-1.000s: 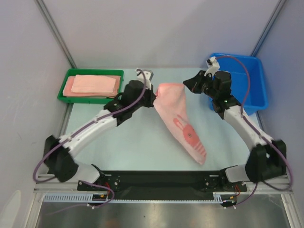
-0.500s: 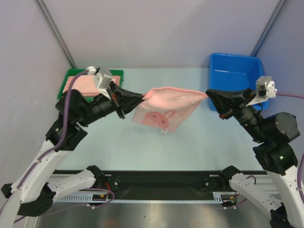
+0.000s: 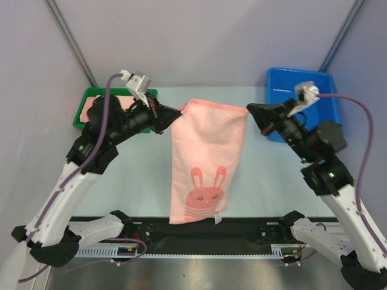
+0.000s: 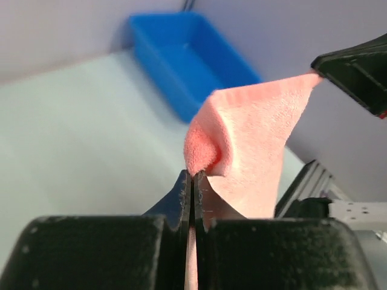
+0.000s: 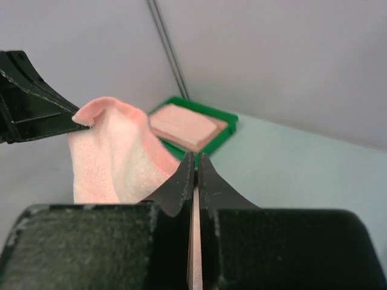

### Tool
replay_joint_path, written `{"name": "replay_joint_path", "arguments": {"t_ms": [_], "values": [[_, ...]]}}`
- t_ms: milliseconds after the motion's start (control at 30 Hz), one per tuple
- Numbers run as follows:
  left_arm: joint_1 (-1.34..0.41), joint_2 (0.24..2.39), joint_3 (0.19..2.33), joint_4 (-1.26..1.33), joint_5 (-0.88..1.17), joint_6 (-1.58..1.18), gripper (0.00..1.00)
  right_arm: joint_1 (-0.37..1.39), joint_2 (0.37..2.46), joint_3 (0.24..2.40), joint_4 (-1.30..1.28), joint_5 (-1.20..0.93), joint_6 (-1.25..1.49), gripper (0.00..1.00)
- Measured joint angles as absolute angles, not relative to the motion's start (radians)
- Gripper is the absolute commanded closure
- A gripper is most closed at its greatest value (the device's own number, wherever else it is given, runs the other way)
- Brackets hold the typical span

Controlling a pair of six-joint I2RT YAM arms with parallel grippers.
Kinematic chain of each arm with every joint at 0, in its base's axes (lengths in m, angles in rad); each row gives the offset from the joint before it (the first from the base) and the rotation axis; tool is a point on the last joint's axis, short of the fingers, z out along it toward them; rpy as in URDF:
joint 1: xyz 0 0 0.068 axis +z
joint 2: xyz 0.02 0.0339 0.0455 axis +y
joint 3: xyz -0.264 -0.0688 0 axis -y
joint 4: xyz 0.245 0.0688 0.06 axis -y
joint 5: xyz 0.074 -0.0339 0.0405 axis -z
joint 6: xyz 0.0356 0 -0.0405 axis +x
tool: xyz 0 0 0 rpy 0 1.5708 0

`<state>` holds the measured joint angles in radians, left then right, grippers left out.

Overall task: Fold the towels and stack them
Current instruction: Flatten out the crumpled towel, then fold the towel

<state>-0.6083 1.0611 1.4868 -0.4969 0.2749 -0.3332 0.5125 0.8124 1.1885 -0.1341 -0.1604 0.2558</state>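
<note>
While it hangs spread between both arms in the top view, the pink towel has its long axis running from far to near, with the bunny motif upright at the near end. The left gripper pinches its far-left corner and the right gripper its far-right corner. Folded towels lie in the green tray at far left, and the blue bin sits far right.

From the left wrist, the left gripper's jaws are together on a bunched corner of the towel.

From the right wrist, the right gripper's jaws are likewise clamped on cloth.
</note>
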Motion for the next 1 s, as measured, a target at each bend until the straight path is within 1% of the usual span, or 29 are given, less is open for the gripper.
{"name": "replay_joint_path", "arguments": {"t_ms": [133, 200, 300, 433, 567, 667, 767, 900, 1000], "values": [[-0.476, 1.173, 1.358, -0.424, 0.319, -0.348, 1.00, 0.446, 1.016, 1.103, 0.003, -0.176, 0.258, 1.00], [-0.408, 1.285, 1.315, -0.359, 0.348, -0.350, 1.00, 0.393, 1.163, 1.081, 0.077, -0.192, 0.265, 1.00], [-0.341, 1.466, 1.314, -0.250, 0.407, -0.348, 0.99, 0.323, 1.415, 1.094, 0.193, -0.242, 0.276, 1.00], [-0.283, 1.768, 1.423, -0.105, 0.513, -0.347, 1.00, 0.264, 1.744, 1.218, 0.305, -0.334, 0.288, 1.00], [-0.242, 2.025, 1.581, -0.022, 0.608, -0.367, 1.00, 0.224, 1.969, 1.382, 0.382, -0.430, 0.300, 1.00], [-0.210, 2.167, 1.689, 0.006, 0.668, -0.382, 1.00, 0.206, 2.057, 1.466, 0.403, -0.481, 0.302, 1.00], [-0.189, 2.220, 1.734, -0.001, 0.706, -0.378, 1.00, 0.199, 2.078, 1.485, 0.405, -0.516, 0.301, 1.00], [-0.173, 2.209, 1.737, -0.025, 0.715, -0.319, 1.00, 0.199, 2.074, 1.476, 0.405, -0.545, 0.302, 1.00], [-0.174, 2.159, 1.673, -0.034, 0.716, -0.264, 0.99, 0.200, 2.026, 1.395, 0.382, -0.549, 0.297, 1.00]]}}
